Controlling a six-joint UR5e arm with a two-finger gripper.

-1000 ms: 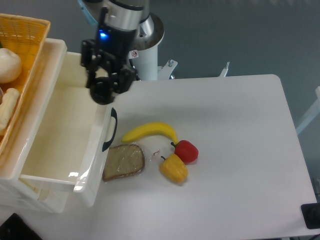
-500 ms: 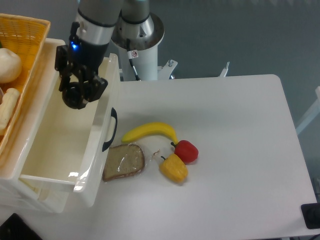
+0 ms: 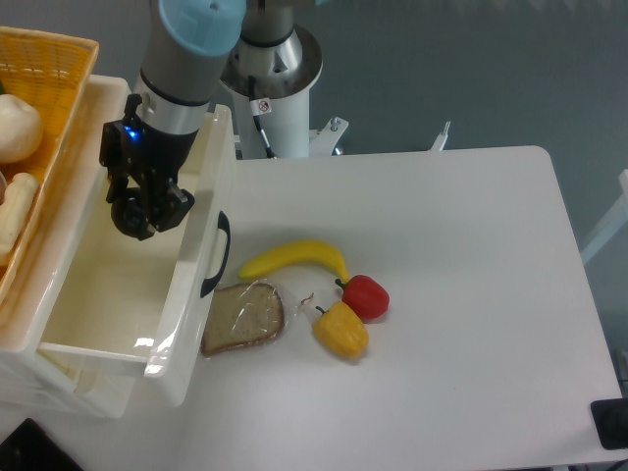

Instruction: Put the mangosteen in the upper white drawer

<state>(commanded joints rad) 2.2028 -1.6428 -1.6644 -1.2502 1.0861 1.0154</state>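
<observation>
Shifted since half a second ago: gripper (image 3: 137, 214) is sitting slightly lower and further left, now inside the open upper white drawer (image 3: 201, 235). Its fingers are opening around a dark round shape, apparently the mangosteen (image 3: 130, 218), though black fruit and black fingers are blending together. Fruit is hanging above the drawer floor, held off it. Count on table (image 3: 471, 294): one banana (image 3: 294, 258), one red pepper (image 3: 366, 295), one yellow pepper (image 3: 340, 331), one wrapped bread slice (image 3: 242, 316). One woven yellow basket (image 3: 44, 69) is standing at left. Arm sticker (image 3: 262, 106) is showing a red mark, unreadable.
</observation>
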